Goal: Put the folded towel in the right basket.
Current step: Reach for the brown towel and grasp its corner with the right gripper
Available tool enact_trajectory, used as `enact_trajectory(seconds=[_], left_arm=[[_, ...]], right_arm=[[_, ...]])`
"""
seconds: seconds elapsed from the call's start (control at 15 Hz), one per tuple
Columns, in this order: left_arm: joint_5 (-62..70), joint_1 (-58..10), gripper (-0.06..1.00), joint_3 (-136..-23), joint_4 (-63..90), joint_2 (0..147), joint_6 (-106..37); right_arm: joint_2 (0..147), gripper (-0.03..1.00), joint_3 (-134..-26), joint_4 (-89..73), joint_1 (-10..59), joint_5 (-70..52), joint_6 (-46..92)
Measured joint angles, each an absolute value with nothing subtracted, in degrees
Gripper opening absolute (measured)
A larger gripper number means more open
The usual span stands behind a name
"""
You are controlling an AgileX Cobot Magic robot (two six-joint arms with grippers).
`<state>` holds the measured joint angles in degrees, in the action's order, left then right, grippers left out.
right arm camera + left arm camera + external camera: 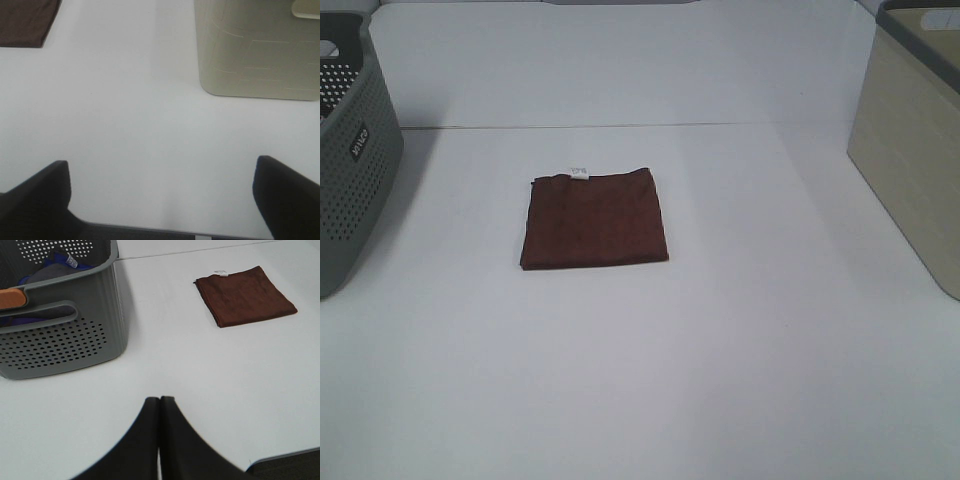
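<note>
High angled view, low wrist views — sharing towel [595,220]

A dark brown folded towel [595,219] lies flat near the middle of the white table [720,380], a small white tag [579,174] at its far edge. Well apart stand a grey perforated basket [358,190] at left, its label too blurred to read, and a beige basket [912,165] at right.

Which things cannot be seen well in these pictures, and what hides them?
Beige basket inside: cut by the exterior high view's edge; right wrist view shows only its wall.
Grey basket contents: mostly behind its wall in the left wrist view.
Towel tag print: too small.
</note>
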<state>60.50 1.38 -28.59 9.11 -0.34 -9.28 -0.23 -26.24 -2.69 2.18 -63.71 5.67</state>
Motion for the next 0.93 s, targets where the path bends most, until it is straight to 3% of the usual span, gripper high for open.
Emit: enact_trajectory(seconds=[0.93], left_arm=[[60.5,1.4,0.00,-28.6,9.1,-0.3,-9.3]], right_arm=[[-0.2,0.95,-26.2,-2.7,2.2,-63.7,5.7]])
